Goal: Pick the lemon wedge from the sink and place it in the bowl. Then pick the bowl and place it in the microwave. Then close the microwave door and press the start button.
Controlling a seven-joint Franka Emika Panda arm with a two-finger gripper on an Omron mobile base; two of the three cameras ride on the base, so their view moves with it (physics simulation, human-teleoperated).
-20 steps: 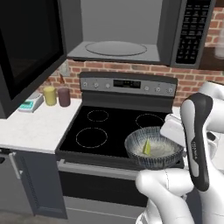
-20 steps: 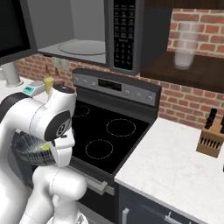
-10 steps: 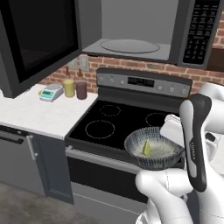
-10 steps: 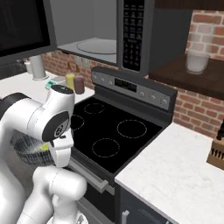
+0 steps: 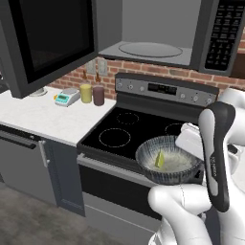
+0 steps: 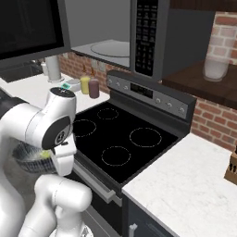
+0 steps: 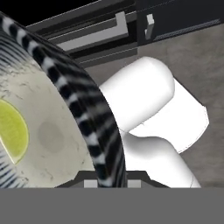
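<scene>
My gripper [image 7: 109,183] is shut on the rim of the striped bowl [image 7: 94,131]. It holds the bowl [image 5: 165,176] level in front of the stove's front edge, close to my own body. The yellow-green lemon wedge [image 5: 160,160] lies inside on the pale speckled bottom, and its edge [image 7: 11,131] also shows at the left of the hand view. Above the stove the microwave [image 5: 148,28] stands open with its glass turntable [image 5: 150,49] bare. The microwave door [image 5: 48,38] is swung out to the left. The keypad [image 5: 225,33] is on the right. The sink is out of view.
A black cooktop [image 5: 139,129] lies just behind the bowl. On the white counter [image 5: 43,117] at left stand a small scale [image 5: 67,97] and two jars [image 5: 92,94]. A knife block [image 6: 230,169] sits at the far right and a glass jar [image 6: 216,67] on the shelf.
The whole scene has slid to the right in both base views, so the base has driven. The arm and the held bowl keep the same pose.
</scene>
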